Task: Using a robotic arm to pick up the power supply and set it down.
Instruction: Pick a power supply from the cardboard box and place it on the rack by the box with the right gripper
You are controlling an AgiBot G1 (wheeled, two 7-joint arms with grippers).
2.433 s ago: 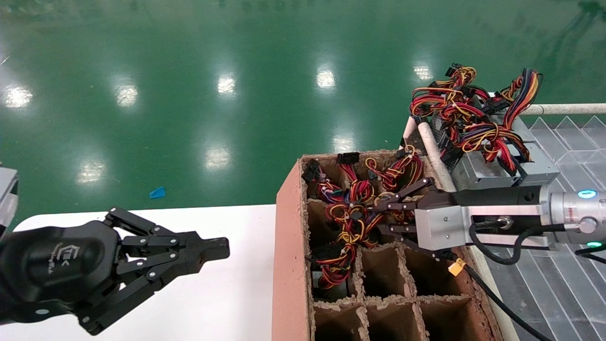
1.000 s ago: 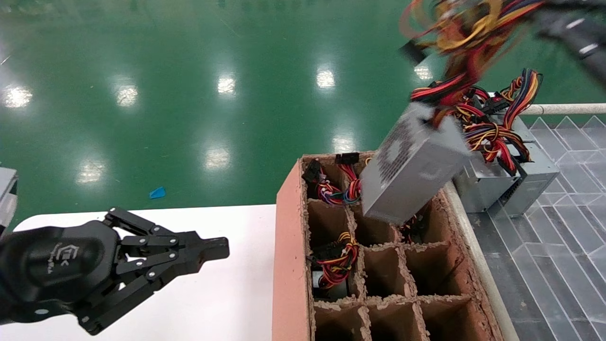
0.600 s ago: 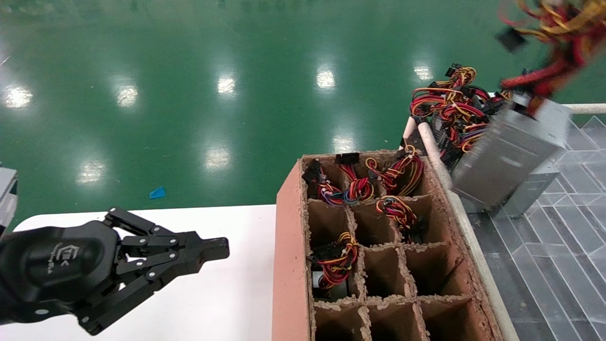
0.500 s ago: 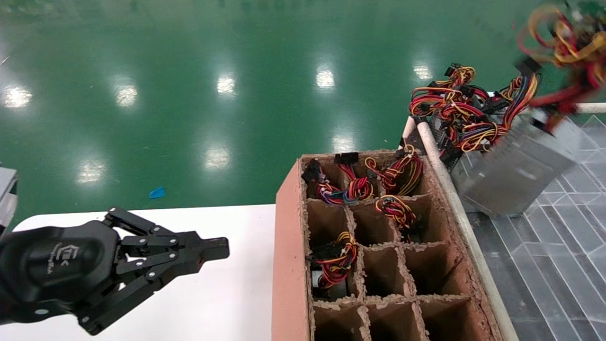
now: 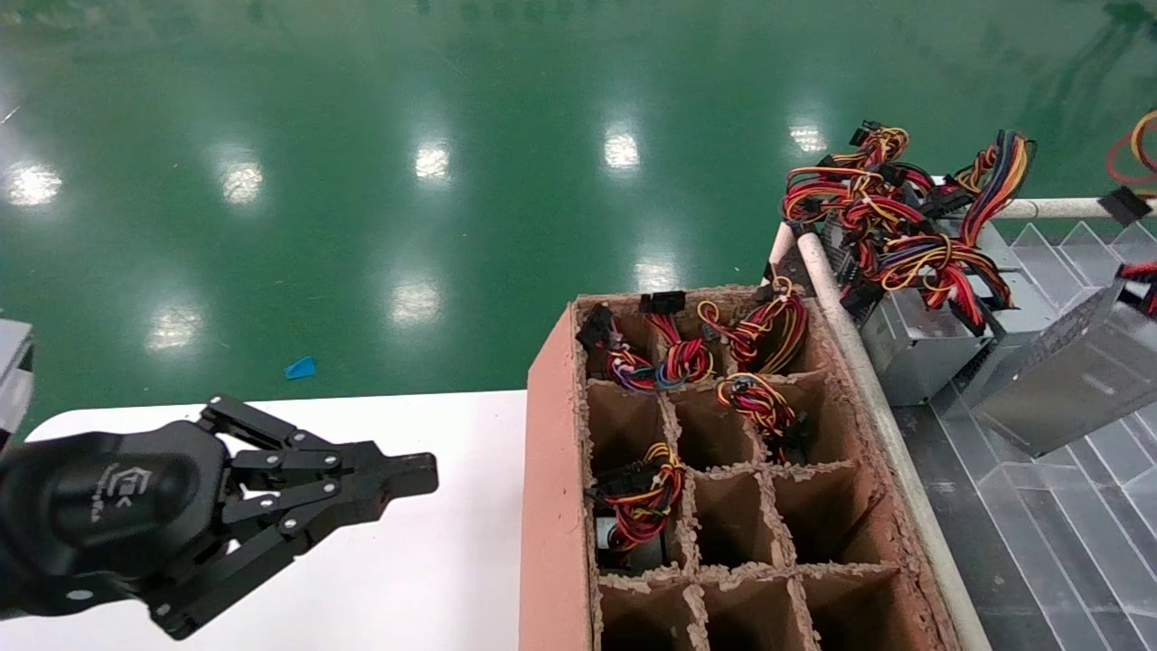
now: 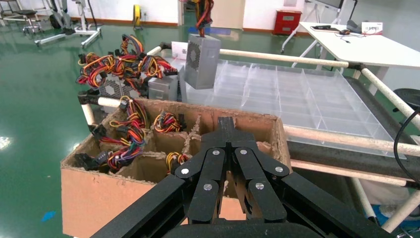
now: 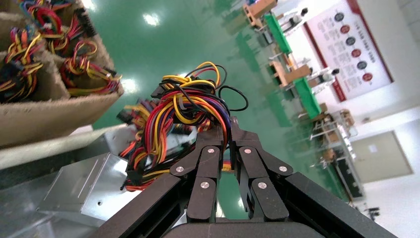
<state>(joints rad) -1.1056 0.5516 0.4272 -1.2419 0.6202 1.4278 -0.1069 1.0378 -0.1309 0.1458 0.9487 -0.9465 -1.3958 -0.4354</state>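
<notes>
The power supply (image 5: 1071, 380) hangs tilted above the clear divided tray (image 5: 1067, 533), right of the cardboard crate (image 5: 551, 452) and well clear of its rim. Its lower corner sits near two grey units (image 5: 940, 339) parked against the tray's far-left corner; open tray cells lie nearer the robot. The right gripper (image 7: 229, 130) is clamped on the supply's wire bundle (image 7: 190, 106), carrying the box beneath it. The left gripper (image 5: 411, 475) is parked over the white table (image 5: 434, 579), left of the crate, fingers pressed together.
</notes>
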